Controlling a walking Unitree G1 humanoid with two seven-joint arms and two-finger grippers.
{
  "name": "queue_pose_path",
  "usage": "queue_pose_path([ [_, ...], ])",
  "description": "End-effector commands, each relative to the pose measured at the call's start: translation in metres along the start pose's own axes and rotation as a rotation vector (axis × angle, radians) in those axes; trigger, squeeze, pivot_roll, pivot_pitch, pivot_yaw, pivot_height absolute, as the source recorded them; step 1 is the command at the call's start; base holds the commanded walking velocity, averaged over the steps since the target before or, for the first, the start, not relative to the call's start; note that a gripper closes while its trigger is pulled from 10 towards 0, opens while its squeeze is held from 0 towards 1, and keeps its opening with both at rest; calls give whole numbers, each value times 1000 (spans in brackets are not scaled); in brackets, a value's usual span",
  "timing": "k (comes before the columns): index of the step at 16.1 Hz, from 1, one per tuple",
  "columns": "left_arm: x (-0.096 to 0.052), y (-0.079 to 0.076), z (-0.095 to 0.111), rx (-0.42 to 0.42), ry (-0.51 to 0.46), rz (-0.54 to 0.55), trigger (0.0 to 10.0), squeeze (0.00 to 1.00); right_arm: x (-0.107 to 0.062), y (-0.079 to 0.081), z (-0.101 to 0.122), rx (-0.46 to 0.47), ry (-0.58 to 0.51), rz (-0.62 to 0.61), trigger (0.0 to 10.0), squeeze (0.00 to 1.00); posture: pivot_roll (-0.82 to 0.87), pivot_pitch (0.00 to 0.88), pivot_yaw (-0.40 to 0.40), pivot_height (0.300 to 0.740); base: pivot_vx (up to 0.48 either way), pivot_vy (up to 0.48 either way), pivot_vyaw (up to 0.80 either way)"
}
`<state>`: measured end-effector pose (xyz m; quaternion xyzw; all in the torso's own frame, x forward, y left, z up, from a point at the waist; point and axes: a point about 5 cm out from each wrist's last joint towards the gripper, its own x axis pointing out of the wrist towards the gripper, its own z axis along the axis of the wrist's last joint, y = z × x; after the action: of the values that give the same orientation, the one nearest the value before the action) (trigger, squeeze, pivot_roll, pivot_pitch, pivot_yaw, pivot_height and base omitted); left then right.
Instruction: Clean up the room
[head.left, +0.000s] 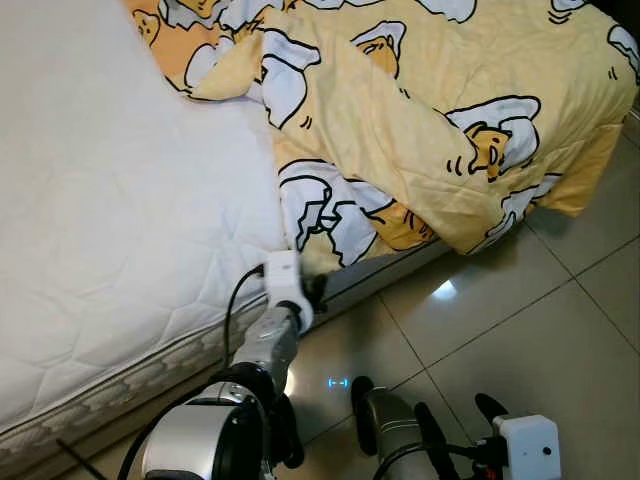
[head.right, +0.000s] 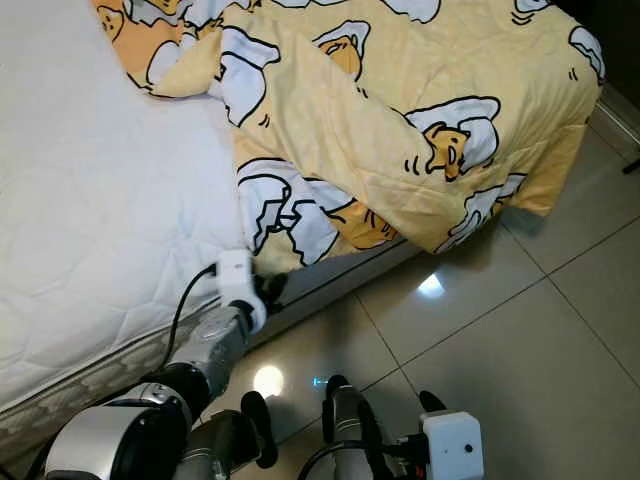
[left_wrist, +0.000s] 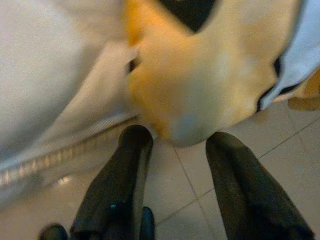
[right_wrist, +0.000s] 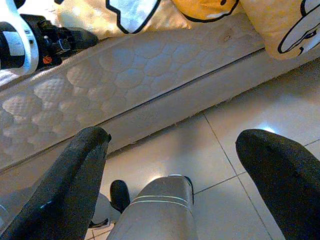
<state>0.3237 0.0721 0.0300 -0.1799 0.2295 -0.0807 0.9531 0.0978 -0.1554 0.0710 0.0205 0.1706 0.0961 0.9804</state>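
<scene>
Just one blanket (head.left: 420, 110), two grippers

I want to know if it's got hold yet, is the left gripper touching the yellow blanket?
Cannot tell. In the left wrist view the left gripper is open, its fingertips right at the yellow blanket corner, too blurred to show contact or gap.

A home bedroom is shown: a bare white quilted mattress (head.left: 110, 220) is partly covered by a yellow cartoon-printed blanket (head.left: 420, 110), and a glossy beige tiled floor (head.left: 520, 340) is seen beside it.

Blanket (head.left: 420, 110) on mattress (head.left: 100, 220), right side
</scene>
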Motion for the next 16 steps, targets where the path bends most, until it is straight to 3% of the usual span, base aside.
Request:
queue_pose_path([
  [1,-2,-13,-19,-148,64,-10,0,0,-5,0,-3,2,34,-11,10000,0,-420,328,59,740,0,0,0],
  [5,-1,-12,-18,-335,58,22,0,0,-6,2,-5,10,42,-7,10000,0,-419,337,58,740,0,0,0],
  [8,1,-20,-11,-370,33,-25,0,0,-6,-1,-6,5,46,-10,10000,0,-423,333,58,740,0,0,0],
  [10,1,-27,-11,-308,27,-78,0,0,-2,-2,-5,-1,38,-12,10000,0,-415,314,70,740,0,0,0],
  [12,-1,-24,-8,-152,-21,-129,0,0,5,-5,-3,-9,16,-15,10000,0,-398,294,81,740,0,0,0],
  [13,-3,-19,-7,-95,-49,-136,0,0,9,-7,-2,-10,7,-17,10000,0,-381,281,87,740,0,0,0],
  [14,-5,-11,-6,-95,-65,-122,0,0,12,-7,-1,-10,1,-18,10000,0,-367,273,89,740,0,0,0],
  [16,-15,13,-7,-37,-122,-111,0,0,20,-9,-1,-12,-12,-12,10000,0,-327,258,92,740,0,0,0],
])
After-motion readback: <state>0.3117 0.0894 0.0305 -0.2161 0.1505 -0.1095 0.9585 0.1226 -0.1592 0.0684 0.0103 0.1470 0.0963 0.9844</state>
